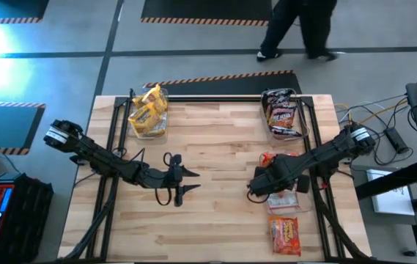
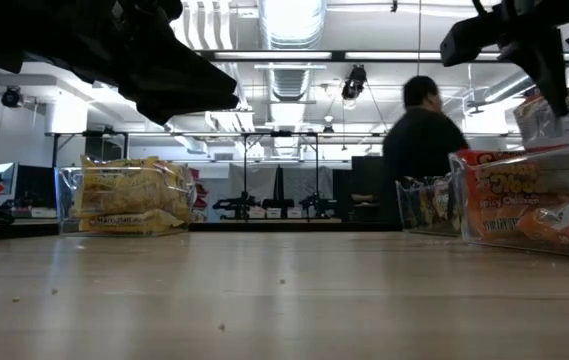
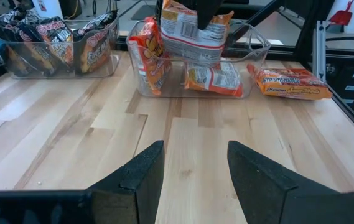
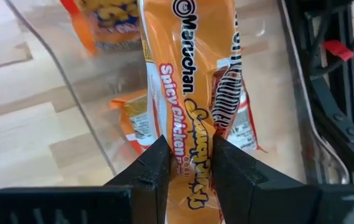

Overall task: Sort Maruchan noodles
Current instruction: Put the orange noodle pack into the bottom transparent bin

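Observation:
The Maruchan noodles are crinkly packets sorted by colour into clear bins. Yellow ones fill the far-left bin (image 1: 149, 114), dark ones the far-right bin (image 1: 285, 114), and orange ones the near-right bin (image 3: 195, 78). One orange packet (image 1: 285, 235) lies loose on the table beyond that bin's near end. My right gripper (image 4: 189, 146) points down over the orange bin, shut on an orange Spicy Chicken packet (image 4: 192, 74). My left gripper (image 1: 186, 182) stands open over the bare middle of the table, nothing between its fingers (image 3: 145, 171). My right gripper pinches the orange packet's upper end (image 4: 189, 168) between its two fingers, and the wrapper is creased there. The fingers come from above, pointing down. The packet hangs below them over the orange bin, its lower end (image 3: 192, 56) above the packets lying inside.
A person walks past on the floor beyond the table's far edge (image 1: 300, 29). Black frame rails (image 1: 113, 132) run along the table's sides. Cables and gear (image 1: 406, 125) lie off the right edge. Bare wood (image 1: 215, 139) spans the table's middle between the bins.

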Available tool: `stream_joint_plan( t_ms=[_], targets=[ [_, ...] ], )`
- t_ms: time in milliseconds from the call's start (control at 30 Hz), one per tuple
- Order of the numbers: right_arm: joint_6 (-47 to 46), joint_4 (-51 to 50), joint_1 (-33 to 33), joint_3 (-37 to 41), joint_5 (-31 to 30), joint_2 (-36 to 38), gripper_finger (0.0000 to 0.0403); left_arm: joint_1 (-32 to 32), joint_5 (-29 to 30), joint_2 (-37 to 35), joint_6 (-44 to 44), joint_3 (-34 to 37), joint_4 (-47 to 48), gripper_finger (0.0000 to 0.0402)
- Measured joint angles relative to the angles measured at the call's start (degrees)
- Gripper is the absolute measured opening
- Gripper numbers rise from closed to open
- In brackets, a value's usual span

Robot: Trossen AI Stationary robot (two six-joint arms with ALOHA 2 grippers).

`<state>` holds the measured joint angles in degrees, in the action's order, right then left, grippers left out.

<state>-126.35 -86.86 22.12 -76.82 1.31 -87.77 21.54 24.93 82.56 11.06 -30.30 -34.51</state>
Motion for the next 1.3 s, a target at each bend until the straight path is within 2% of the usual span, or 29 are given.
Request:
stream_joint_plan(
  t_ms=[133, 333, 500, 633, 767, 933, 1033, 1167, 1300],
  targets=[
    [1.3, 0.6, -1.3, 0.0, -1.3, 0.0, 0.0096, 0.0, 0.0, 0.0, 0.2, 0.0, 0.1, 0.016],
    [7.2, 3.9, -4.1, -0.5, -1.7, 0.3, 0.0145, 0.0, 0.0, 0.0, 0.3, 0.0, 0.4, 0.016],
    [12.5, 6.2, -5.7, -3.3, -2.9, 0.3, 0.0181, 0.0, 0.0, 0.0, 0.3, 0.0, 1.1, 0.016],
    [16.0, 6.2, -5.4, -7.0, -4.5, 0.3, 0.0188, 0.0, 0.0, 0.0, 0.5, 0.0, 2.1, 0.016],
    [16.0, 8.3, -1.8, -8.6, -9.3, 0.4, 0.0179, 0.0, 0.0, 0.0, 2.1, 0.0, 2.5, 0.016],
    [19.4, 19.2, 5.0, -8.2, -17.1, 0.0, 0.0165, 0.0, -0.1, 0.0, 3.9, 0.0, 2.5, 0.016],
    [21.2, 25.7, 9.4, -8.2, -19.6, -1.8, 0.0159, 0.2, -1.2, 0.0, 6.5, 0.0, 2.5, 0.016],
    [20.1, 29.5, 14.7, -8.2, -19.2, -6.0, 0.0155, 1.7, -5.4, 0.2, 10.4, 0.0, 2.1, 0.016],
    [16.5, 31.7, 19.1, -8.3, -12.9, -11.1, 0.0157, 5.4, -6.0, 1.8, 12.7, 0.0, 0.0, 0.016]
  ],
)
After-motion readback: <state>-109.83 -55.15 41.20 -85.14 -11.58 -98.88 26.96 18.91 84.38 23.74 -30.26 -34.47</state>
